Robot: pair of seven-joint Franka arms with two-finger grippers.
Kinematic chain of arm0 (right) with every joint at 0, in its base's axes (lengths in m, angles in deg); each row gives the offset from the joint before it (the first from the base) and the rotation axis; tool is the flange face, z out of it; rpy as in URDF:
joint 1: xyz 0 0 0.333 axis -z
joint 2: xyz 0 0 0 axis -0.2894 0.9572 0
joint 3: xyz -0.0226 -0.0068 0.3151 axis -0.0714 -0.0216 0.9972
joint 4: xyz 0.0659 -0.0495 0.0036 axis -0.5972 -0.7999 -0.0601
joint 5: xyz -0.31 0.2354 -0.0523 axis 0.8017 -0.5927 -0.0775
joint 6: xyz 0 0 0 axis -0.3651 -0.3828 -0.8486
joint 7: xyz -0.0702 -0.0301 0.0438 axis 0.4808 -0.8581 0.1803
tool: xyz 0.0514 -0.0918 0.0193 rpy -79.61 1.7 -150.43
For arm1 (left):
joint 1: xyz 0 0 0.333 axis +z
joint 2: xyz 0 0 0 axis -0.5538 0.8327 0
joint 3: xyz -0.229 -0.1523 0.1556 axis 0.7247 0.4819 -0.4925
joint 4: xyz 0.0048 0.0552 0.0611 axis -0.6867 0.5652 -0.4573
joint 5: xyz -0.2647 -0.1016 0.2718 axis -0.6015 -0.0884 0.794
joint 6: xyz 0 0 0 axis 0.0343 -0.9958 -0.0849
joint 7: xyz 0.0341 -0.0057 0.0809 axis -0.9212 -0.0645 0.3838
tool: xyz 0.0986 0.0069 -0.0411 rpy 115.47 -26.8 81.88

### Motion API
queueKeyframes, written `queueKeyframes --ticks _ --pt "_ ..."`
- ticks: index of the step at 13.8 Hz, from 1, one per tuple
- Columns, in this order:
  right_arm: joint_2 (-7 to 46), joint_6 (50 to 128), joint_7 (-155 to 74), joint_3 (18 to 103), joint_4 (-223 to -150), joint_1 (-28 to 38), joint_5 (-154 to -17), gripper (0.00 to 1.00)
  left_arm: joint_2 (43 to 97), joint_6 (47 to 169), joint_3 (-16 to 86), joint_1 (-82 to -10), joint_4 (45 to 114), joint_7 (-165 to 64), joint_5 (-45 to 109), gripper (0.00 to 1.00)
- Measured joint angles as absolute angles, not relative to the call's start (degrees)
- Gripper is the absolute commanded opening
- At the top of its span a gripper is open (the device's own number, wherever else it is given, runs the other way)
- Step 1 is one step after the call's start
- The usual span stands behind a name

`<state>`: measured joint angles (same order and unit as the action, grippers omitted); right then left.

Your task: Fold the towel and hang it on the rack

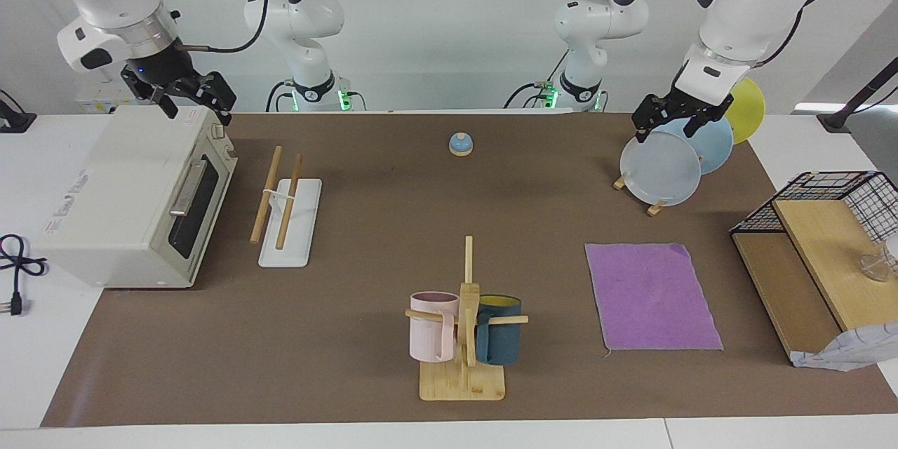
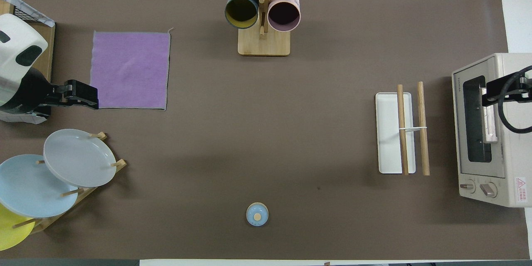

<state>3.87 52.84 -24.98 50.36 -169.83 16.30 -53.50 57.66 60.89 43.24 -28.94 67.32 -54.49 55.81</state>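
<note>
Purple towel [image 1: 652, 297] lies flat and unfolded on the brown surface [image 1: 379, 210], at the lower right of the facing view and the upper left of the overhead view [image 2: 130, 70], toward the left arm's end. The rack [image 1: 287, 214] sits at the left of the facing view, its two wooden rods across a white base, just beside the toaster oven [image 1: 133, 196]; in the overhead view it shows at the right [image 2: 401, 133]. Towel and rack are well apart. The left gripper [image 1: 675, 123] hangs in the air beside the plates on the plate stand [image 1: 663, 168], at the upper right of the facing view, its fingers spread and holding nothing. The right gripper [image 1: 186, 95] hovers over the top of the toaster oven at the upper left, fingers also parted and empty. A mug stand [image 1: 463, 337] with a pink and a dark mug stands at the lower middle, and a small blue bell [image 1: 461, 144] sits near the robots.
</note>
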Motion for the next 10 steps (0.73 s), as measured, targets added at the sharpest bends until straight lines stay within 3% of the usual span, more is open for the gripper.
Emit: queueKeyframes --ticks 6,10 --pt "3.9 52.8 -25.0 50.4 -169.8 16.3 -53.5 1.00 59.6 81.7 42.9 -22.5 81.6 -57.4 55.8 1.00" --pt "3.9 52.8 -25.0 50.4 -169.8 16.3 -53.5 1.00 69.7 94.1 42.8 -20.9 84.4 -57.5 55.7 1.00"
